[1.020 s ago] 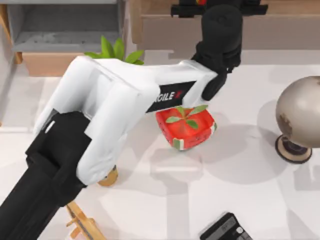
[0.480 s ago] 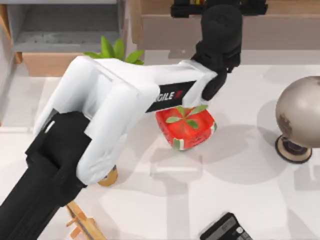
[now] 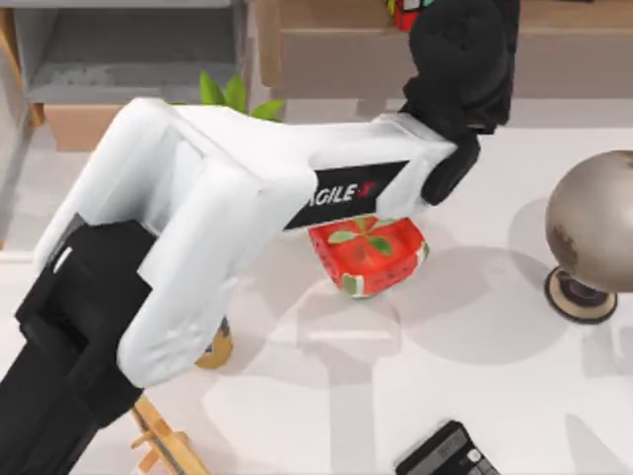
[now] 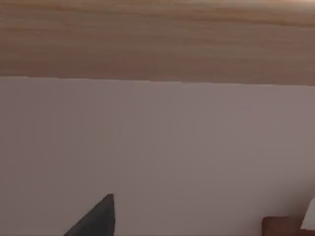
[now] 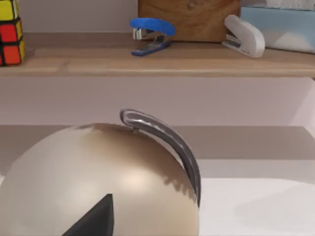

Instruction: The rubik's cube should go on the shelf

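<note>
The rubik's cube (image 3: pixel 406 12) stands on the shelf (image 3: pixel 336 61), on its light-brown ledge at the back of the table. From the right wrist view the rubik's cube (image 5: pixel 10 32) shows yellow and red stickers, sits flat on the ledge (image 5: pixel 162 60), and nothing grips it. My left arm reaches across the table, its black wrist (image 3: pixel 460 59) just right of the cube and above the shelf's front. The left wrist view looks at the grey-brown panel (image 4: pixel 157 147), with one dark fingertip (image 4: pixel 96 219) at the edge. My left gripper is open and holds nothing.
A red planter (image 3: pixel 368 254) with a sprout sits under the left forearm. A globe (image 3: pixel 593 223) stands at the right, close before the right wrist camera. A blue stapler (image 5: pixel 150 33), white stapler (image 5: pixel 244 35) and wooden board (image 5: pixel 189 14) share the ledge. A grey cubby (image 3: pixel 119 59) is back left.
My left arm has risen and swung to the right. The black gripper bar over the cube is gone from the top edge, and the cube now sits only partly uncovered on the ledge.
</note>
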You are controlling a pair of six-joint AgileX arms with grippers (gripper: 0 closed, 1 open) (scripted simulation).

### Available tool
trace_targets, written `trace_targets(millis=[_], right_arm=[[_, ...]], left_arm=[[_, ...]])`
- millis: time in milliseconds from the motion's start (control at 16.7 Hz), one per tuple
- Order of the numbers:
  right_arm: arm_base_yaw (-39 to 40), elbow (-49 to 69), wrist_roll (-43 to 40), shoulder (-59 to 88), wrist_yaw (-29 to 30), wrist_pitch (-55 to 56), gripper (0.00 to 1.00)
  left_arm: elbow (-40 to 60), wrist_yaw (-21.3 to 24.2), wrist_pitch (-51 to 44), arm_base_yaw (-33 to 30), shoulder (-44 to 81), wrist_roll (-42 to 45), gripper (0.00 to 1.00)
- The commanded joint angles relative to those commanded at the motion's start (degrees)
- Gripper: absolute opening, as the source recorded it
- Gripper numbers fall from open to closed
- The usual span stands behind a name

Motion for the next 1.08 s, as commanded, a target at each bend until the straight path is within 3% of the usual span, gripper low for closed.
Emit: trace_targets(millis=[240,480,840,1080], right_arm=[[0.0,0.0,0.0,0.0,0.0,0.0,1.0],[0.0,0.0,0.0,0.0,0.0,0.0,1.0],[0.0,0.0,0.0,0.0,0.0,0.0,1.0],[0.0,0.0,0.0,0.0,0.0,0.0,1.0]], left_arm=[[-15.5,13.0,11.8,0.4,-11.4,8.2,1.0],[-37.1,30.0,22.5,9.6,-22.6,19.3,1.0],[-70.5,54.5,31.3,36.2,-32.1,39.1,1.0],[-85.4,66.7,32.0,57.1,-31.5,52.7,1.0]])
